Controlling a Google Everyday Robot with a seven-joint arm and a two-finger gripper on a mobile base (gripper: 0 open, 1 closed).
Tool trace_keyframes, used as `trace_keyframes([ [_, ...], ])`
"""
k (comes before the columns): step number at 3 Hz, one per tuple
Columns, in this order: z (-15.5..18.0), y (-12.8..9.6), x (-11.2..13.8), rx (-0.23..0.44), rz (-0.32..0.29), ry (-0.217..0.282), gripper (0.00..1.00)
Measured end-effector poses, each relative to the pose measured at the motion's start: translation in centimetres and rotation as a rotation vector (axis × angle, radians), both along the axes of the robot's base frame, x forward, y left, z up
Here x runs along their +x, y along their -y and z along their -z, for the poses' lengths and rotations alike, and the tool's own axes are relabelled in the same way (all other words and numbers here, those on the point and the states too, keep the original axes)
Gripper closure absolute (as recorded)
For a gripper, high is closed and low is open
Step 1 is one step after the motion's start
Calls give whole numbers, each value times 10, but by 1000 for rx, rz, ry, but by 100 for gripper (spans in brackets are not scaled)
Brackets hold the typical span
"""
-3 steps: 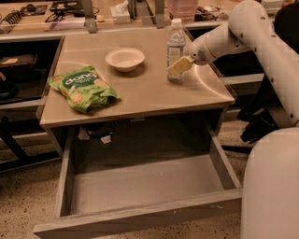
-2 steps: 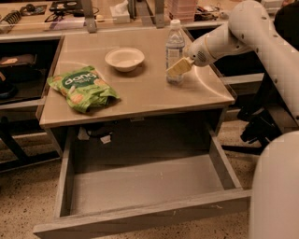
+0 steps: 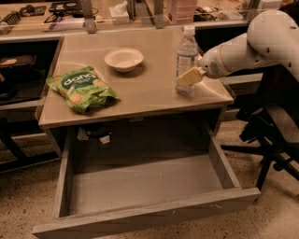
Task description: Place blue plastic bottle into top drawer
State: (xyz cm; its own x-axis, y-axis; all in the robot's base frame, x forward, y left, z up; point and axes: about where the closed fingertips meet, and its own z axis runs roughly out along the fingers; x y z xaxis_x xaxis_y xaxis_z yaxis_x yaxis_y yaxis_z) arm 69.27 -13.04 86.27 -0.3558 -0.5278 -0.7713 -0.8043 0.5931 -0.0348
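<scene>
The blue plastic bottle (image 3: 187,51), clear with a white cap, stands upright near the right edge of the table (image 3: 149,95). My gripper (image 3: 189,77) is at the end of the white arm that reaches in from the right. It sits at the bottle's lower half, on its near side. The top drawer (image 3: 145,186) is pulled wide open below the table. Its grey inside shows nothing in it, and its front panel (image 3: 140,219) is close to the bottom of the view.
A white bowl (image 3: 124,59) sits at the table's back middle. A green snack bag (image 3: 81,87) lies at the left front. A cluttered counter (image 3: 117,14) runs behind. A black chair base (image 3: 271,135) stands at the right, beside the drawer.
The bottle sits slightly lower and further right in the view. My gripper stays at the bottle's lower half and the bottle still stands on the table.
</scene>
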Motion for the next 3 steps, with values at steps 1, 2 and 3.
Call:
trace_keyframes([
  [1,20,-3,-13,-14,-9,-44,100],
  [2,16,-3,-13,-14,-9,-44,100],
  [3,12,-6,-26,-18,-4,-40,100],
])
